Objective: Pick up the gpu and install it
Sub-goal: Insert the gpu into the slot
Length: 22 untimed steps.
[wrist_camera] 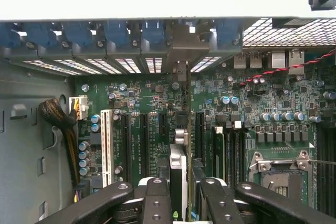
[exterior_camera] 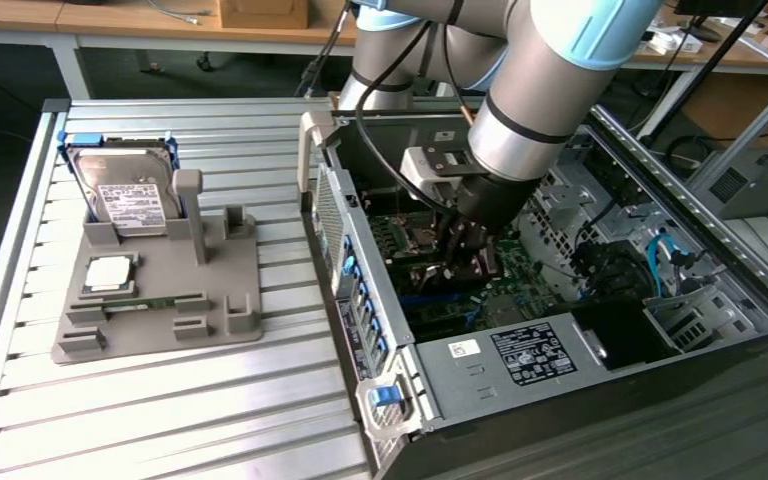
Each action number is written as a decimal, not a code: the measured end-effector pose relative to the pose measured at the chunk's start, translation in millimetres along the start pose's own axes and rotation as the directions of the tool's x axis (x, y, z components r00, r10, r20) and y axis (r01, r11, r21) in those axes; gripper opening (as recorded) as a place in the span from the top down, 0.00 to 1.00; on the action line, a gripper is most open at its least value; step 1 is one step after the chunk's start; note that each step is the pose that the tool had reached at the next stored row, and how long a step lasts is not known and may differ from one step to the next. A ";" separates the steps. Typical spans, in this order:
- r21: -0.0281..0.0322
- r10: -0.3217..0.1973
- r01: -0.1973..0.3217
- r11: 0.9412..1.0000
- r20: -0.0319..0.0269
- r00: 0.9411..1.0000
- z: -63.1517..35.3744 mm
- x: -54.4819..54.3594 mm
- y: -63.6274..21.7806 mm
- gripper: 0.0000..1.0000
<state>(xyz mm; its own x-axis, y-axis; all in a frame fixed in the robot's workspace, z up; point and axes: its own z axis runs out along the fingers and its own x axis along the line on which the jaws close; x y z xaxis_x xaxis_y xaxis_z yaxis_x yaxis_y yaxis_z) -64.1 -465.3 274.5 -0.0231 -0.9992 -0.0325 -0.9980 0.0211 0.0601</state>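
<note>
The gpu (wrist_camera: 178, 167) is seen edge-on in the wrist view, a thin card standing upright between my black fingers (wrist_camera: 156, 198). Its silver end bracket (wrist_camera: 179, 72) reaches toward the rear slot openings of the case. My gripper (wrist_camera: 181, 195) is shut on the card, just above the black expansion slots of the green motherboard (wrist_camera: 247, 103). In the exterior view my gripper (exterior_camera: 468, 252) is down inside the open computer case (exterior_camera: 357, 250), and the card is mostly hidden behind the fingers.
A grey fixture (exterior_camera: 157, 320) on the slatted table holds a hard drive (exterior_camera: 128, 195) and a CPU chip (exterior_camera: 108, 273). Inside the case are the power supply (exterior_camera: 534, 352), a white slot (wrist_camera: 107, 145), an open CPU socket (wrist_camera: 278, 174) and a cable bundle (wrist_camera: 60, 121).
</note>
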 end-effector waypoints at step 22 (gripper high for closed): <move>0.000 0.000 0.000 1.000 0.002 1.000 5.2 2.5 -0.4 0.73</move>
<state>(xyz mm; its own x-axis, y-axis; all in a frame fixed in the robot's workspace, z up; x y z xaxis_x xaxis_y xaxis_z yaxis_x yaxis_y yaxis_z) -64.1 -467.6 269.2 -0.0231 -0.9991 -0.0345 -0.9980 0.0210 0.0602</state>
